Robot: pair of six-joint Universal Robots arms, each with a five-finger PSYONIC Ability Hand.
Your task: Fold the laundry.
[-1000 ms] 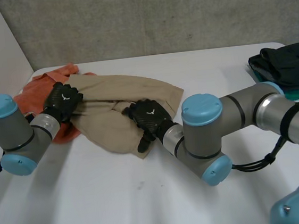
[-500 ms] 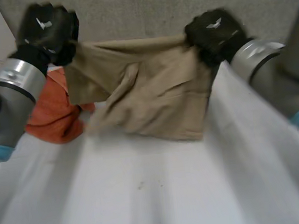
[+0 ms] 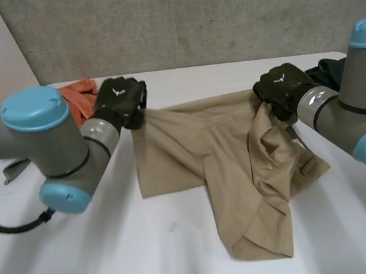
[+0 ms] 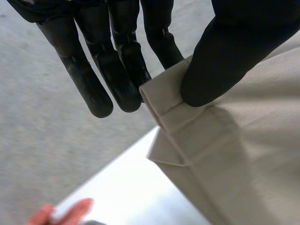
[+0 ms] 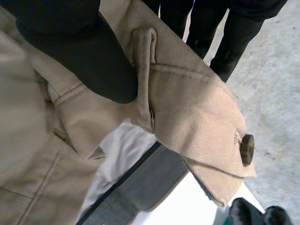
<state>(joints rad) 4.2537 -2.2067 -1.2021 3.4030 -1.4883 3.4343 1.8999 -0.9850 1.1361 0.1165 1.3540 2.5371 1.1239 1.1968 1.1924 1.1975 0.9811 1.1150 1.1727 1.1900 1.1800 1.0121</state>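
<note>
**Head view.**
- Item 1: beige garment (image 3: 228, 165), the laundry piece in work. Its top edge is stretched between the two hands and its lower part lies crumpled on the white surface (image 3: 116, 249).
- Item 2: left robot hand (image 3: 121, 101), clenched on the garment's top corner on its own side.
- Item 3: right robot hand (image 3: 281, 88), clenched on the opposite top corner.
- Markings: a small white emblem (image 3: 117, 91) on the back of each hand, too small to read.
- Item 4: orange cloth (image 3: 77, 94), on the surface just behind the left robot hand.
- Item 5: dark garment (image 3: 330, 69), on the surface behind the right arm.
- A grey wall (image 3: 190, 18) stands behind the surface.

**Left wrist view.**
- This view shows the grip itself. The thumb of the left robot hand (image 4: 234, 51) presses a folded, stitched hem of the beige garment (image 4: 243, 159) against the straight fingers (image 4: 93, 89).
- A tip of the orange cloth (image 4: 65, 213) lies beyond the garment.

**Right wrist view.**
- The thumb of the right robot hand (image 5: 84, 56) pins a waistband end of the beige garment (image 5: 187, 103) against the fingers (image 5: 229, 42) behind it.
- A dark button (image 5: 247, 148) sits at the tip of the waistband tab, a detail too fine for the head view.
- An edge of the dark garment (image 5: 253, 214) appears past the tab.
</note>
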